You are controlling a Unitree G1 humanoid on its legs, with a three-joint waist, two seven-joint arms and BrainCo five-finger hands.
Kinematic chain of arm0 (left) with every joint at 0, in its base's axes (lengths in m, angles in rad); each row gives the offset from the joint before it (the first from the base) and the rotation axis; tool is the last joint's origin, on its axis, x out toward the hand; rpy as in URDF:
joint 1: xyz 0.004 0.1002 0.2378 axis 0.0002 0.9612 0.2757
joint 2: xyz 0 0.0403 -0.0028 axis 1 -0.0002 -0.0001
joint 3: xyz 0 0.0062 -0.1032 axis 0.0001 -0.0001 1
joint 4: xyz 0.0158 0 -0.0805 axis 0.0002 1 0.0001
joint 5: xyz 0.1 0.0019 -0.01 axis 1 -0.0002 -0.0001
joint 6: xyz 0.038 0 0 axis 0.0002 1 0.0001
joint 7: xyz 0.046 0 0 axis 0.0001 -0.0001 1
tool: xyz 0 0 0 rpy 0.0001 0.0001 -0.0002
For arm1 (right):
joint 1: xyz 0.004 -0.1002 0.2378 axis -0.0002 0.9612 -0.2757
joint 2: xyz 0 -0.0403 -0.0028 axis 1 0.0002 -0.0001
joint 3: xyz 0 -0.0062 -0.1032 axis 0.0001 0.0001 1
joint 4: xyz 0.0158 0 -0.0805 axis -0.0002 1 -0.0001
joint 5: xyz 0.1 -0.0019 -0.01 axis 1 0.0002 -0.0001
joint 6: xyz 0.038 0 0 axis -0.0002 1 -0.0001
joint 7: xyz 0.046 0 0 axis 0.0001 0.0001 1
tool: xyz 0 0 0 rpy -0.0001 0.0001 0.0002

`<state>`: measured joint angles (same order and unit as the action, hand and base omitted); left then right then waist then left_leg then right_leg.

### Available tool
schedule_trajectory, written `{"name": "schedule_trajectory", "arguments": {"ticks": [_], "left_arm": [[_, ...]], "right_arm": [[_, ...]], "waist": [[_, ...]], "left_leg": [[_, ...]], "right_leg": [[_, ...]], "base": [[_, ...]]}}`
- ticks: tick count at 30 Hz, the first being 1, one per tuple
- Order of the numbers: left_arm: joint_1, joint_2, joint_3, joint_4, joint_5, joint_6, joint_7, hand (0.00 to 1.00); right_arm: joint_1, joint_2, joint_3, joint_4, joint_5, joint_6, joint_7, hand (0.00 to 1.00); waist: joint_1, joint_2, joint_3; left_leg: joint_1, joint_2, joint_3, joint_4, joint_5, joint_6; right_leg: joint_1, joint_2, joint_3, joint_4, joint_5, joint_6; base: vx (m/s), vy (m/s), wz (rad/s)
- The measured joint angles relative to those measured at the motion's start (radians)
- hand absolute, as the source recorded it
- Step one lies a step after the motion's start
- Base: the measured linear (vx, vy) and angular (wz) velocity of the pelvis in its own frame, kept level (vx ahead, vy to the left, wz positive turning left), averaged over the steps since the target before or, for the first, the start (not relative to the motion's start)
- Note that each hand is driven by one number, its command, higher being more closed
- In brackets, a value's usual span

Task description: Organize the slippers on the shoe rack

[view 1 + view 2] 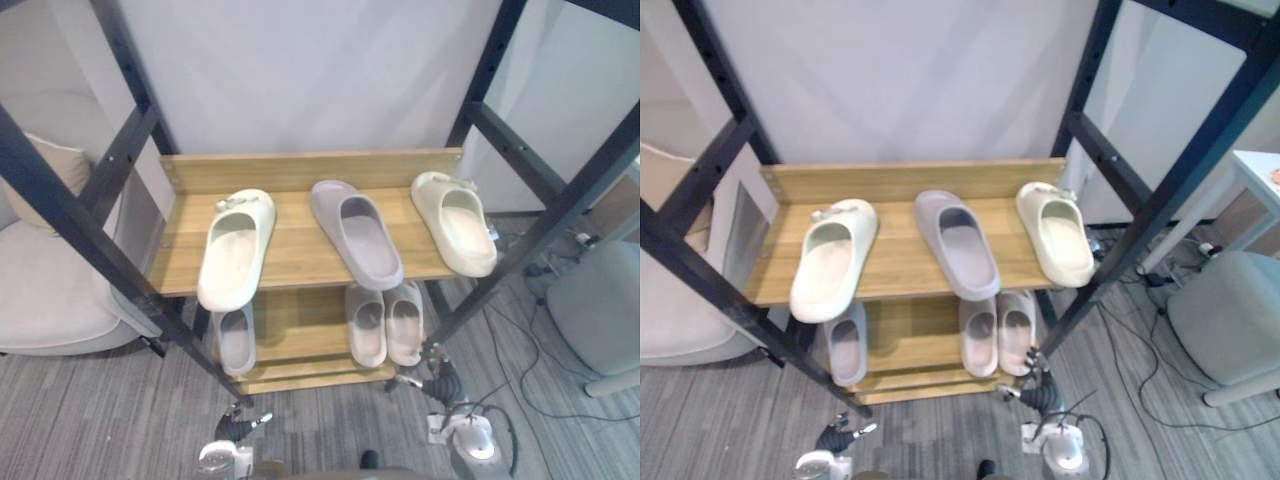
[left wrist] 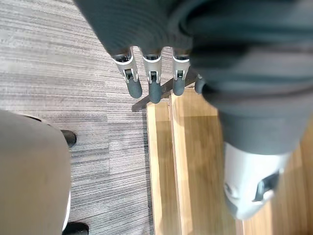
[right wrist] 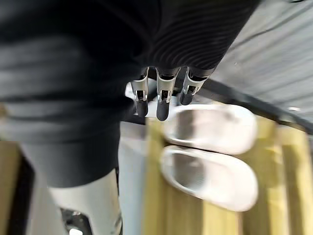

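Note:
The wooden shoe rack (image 1: 300, 172) has two shelves. On the top shelf lie a cream slipper (image 1: 237, 248) at the left, a grey slipper (image 1: 357, 232) in the middle, set at an angle, and another cream slipper (image 1: 455, 222) at the right. The lower shelf holds one grey slipper (image 1: 236, 338) at the left and two pale slippers (image 1: 367, 322) (image 1: 404, 322) side by side at the right. My left hand (image 1: 232, 428) hangs low in front of the rack's left foot, fingers (image 2: 154, 83) straight and empty. My right hand (image 1: 443, 383) hangs by the rack's right foot, its fingers (image 3: 164, 98) straight above the pale pair (image 3: 210, 152).
Black metal frame bars (image 1: 70, 215) slant across both sides of the rack. A beige armchair (image 1: 40, 290) stands at the left and a grey stool (image 1: 600, 310) at the right, with cables (image 1: 520, 360) on the grey carpet near it. A white wall stands behind.

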<state>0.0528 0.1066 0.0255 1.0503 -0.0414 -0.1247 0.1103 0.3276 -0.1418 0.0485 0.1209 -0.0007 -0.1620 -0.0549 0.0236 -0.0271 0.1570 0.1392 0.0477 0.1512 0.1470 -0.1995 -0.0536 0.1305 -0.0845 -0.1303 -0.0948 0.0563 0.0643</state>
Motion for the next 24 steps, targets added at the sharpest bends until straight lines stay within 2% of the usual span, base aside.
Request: {"name": "schedule_trajectory", "arguments": {"ticks": [3, 5, 11, 19, 24], "left_arm": [[0.003, 0.000, -0.001, 0.000, 0.001, -0.003, 0.000, 0.00], [0.006, 0.000, -0.001, 0.001, 0.002, -0.007, 0.000, 0.00], [0.008, 0.000, -0.002, 0.002, 0.002, -0.018, -0.001, 0.00], [0.009, 0.000, -0.001, 0.003, 0.003, -0.025, -0.007, 0.00], [0.010, -0.003, 0.020, 0.003, 0.011, -0.026, -0.018, 0.00]], "right_arm": [[0.017, 0.003, -0.001, -0.090, 0.000, -0.006, 0.005, 0.00], [0.022, 0.004, -0.001, -0.167, 0.001, -0.028, 0.009, 0.00], [0.013, 0.000, -0.003, -0.324, 0.001, -0.063, 0.013, 0.00], [-0.081, -0.083, -0.017, -0.465, 0.003, -0.098, 0.001, 0.00], [-0.146, -0.123, -0.072, -0.495, 0.004, -0.115, -0.005, 0.00]], "waist": [[-0.010, 0.004, 0.002], [-0.016, 0.004, 0.002], [-0.017, 0.003, 0.002], [-0.017, 0.003, 0.002], [-0.017, 0.002, 0.001]], "left_leg": [[0.000, -0.001, 0.000, -0.001, 0.000, 0.000], [0.000, -0.001, -0.001, -0.001, 0.000, 0.000], [0.001, -0.001, -0.001, -0.001, 0.000, 0.001], [0.000, -0.003, -0.010, 0.000, 0.000, 0.001], [-0.004, -0.006, -0.027, 0.000, 0.001, 0.002]], "right_leg": [[-0.001, -0.002, 0.001, 0.000, 0.000, 0.001], [-0.002, -0.001, 0.001, 0.000, 0.000, 0.001], [-0.002, -0.002, 0.002, 0.001, 0.001, 0.002], [0.001, -0.002, -0.004, 0.006, 0.001, 0.003], [0.006, -0.007, -0.022, 0.007, -0.002, 0.006]], "base": [[0.00, 0.000, 0.00], [0.00, 0.000, 0.00], [0.00, 0.000, 0.00], [0.00, 0.000, 0.01], [0.00, 0.001, 0.10]]}}
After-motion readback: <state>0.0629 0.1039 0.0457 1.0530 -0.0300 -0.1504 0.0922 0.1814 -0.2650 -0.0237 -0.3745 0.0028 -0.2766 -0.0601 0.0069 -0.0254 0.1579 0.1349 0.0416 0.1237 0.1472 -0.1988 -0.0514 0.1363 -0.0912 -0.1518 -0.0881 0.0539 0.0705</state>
